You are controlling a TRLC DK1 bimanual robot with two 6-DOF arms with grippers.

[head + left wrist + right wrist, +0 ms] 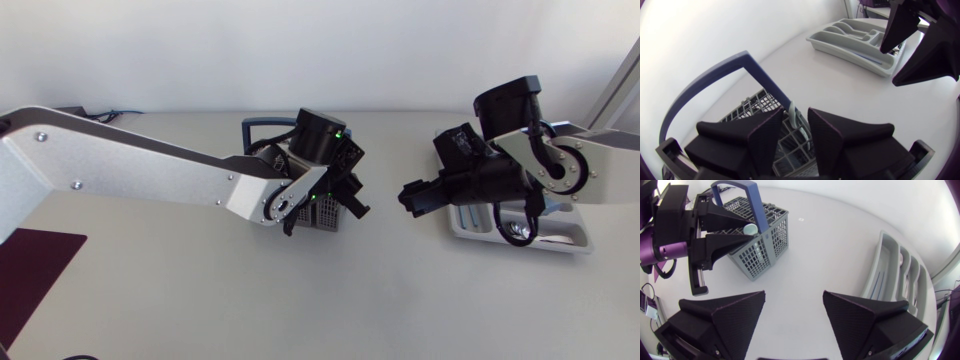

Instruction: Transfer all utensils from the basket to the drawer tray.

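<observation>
I am reaching in with my left arm [130,165] from the side and holding my left fingers [747,137] down over the grey basket [765,245], which is standing upright on the white worktop [830,255]. The fingers are sitting just inside the basket's rim, beside its raised blue handle [752,200]. They are drawn close together but still partly open around the pale, round-ended handle of a utensil [792,111], not yet pinching it. That utensil is standing upright in the basket, its top poking up between my fingertips while the rest of it is sitting down among the basket's dividers.

My right arm [590,170] is coming in from the other side, and my right fingers [722,317] are hanging spread wide apart above the bare worktop, between the basket and the drawer tray [880,265]. They are pointing toward the basket and my left fingers, and touching neither.

The drawer tray is lying flat on the worktop, well apart from the basket, partly under my right arm in the head view. Something shiny and spoon-like [515,232] is lying in one of its compartments.
</observation>
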